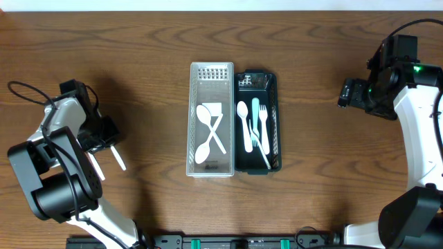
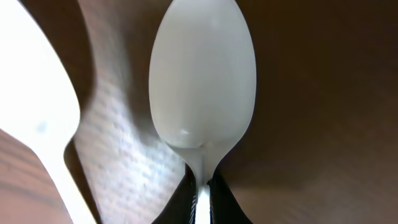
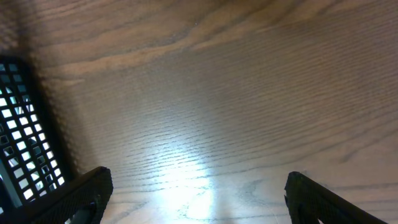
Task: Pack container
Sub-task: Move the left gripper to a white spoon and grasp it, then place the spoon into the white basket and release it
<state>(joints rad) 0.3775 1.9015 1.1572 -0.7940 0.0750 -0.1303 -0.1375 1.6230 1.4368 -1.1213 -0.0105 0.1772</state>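
Glare on table; blurry close-up spoon

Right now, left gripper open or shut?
Shut: in the left wrist view the left gripper pinches the handle of a white plastic spoon.

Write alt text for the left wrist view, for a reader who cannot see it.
A white plastic spoon fills the frame, bowl up, its handle pinched by the left gripper at the bottom edge. A second white utensil shows at the left, brown wooden table behind.
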